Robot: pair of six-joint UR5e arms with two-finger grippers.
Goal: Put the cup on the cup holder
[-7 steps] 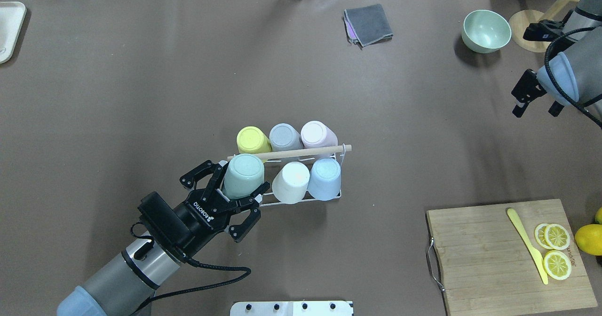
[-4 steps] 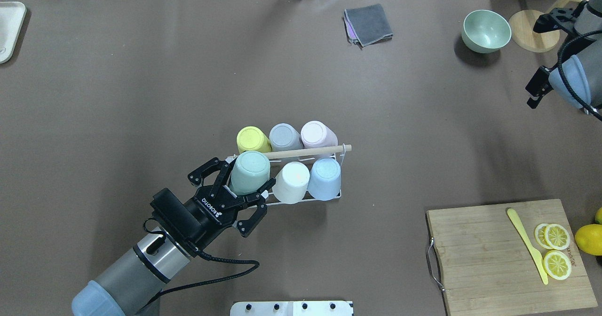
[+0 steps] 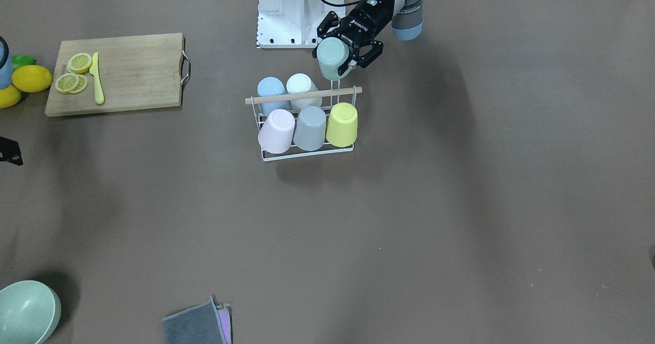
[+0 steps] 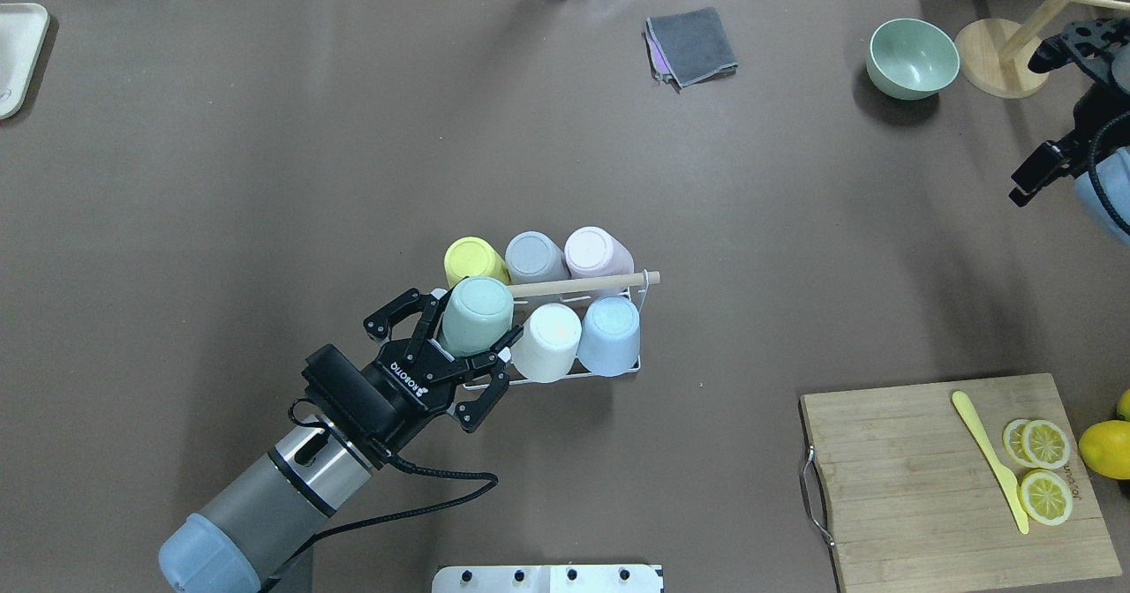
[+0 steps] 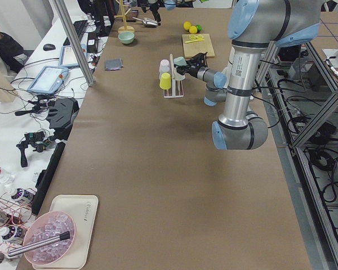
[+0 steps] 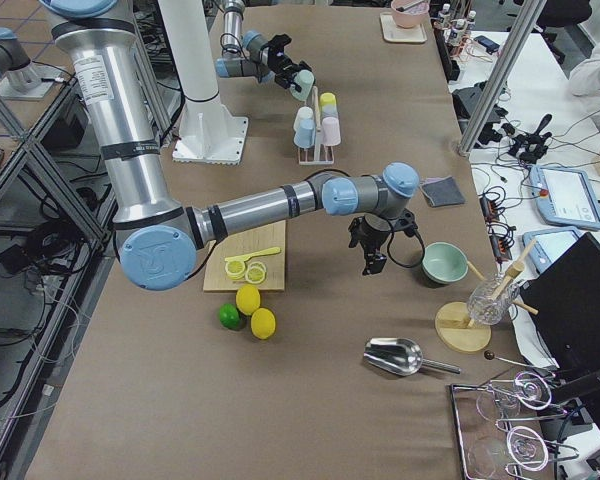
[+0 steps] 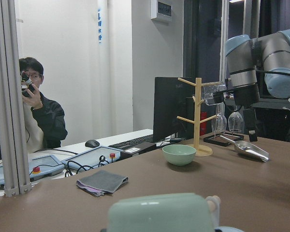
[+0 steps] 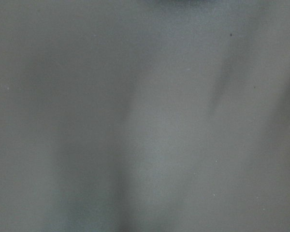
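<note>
Far out to the left gripper's left, at the edge of the brown table (image 4: 221,178), lies a cream tray (image 4: 16,55) with rounded corners. The left gripper (image 4: 461,344) reaches in low, its black fingers (image 4: 415,324) clamped on a smooth, matte mint-green cup (image 4: 477,312). The cup is turned mouth-down and tilted, flat base up. It hangs over the near-left corner of the cup holder (image 4: 590,285), a thin white wire rack with a pale round wooden rod across its top. In the front-facing view, upright wire prongs show bare below the cup's mouth; whether the rim touches them I cannot tell.

Just right of the gripper, in the same row, a cream-white cup (image 4: 547,339) and a pale blue cup (image 4: 611,335) sit inverted. Past the fingertips, beyond the rod, stand a yellow cup (image 4: 475,260), a grey cup (image 4: 532,256) and a pink cup (image 4: 593,251). These crowd the corner slot on two sides.

Well beyond and to the right lie a folded grey cloth (image 4: 693,44) and a glossy sage bowl (image 4: 914,56). To the near right is a bamboo cutting board (image 4: 918,487) with a yellow plastic knife (image 4: 989,461) and lemon slices (image 4: 1043,469). A whole lemon (image 4: 1105,449) lies beside the board.

The right gripper (image 6: 370,262) hangs far off to the right, and it is open.
</note>
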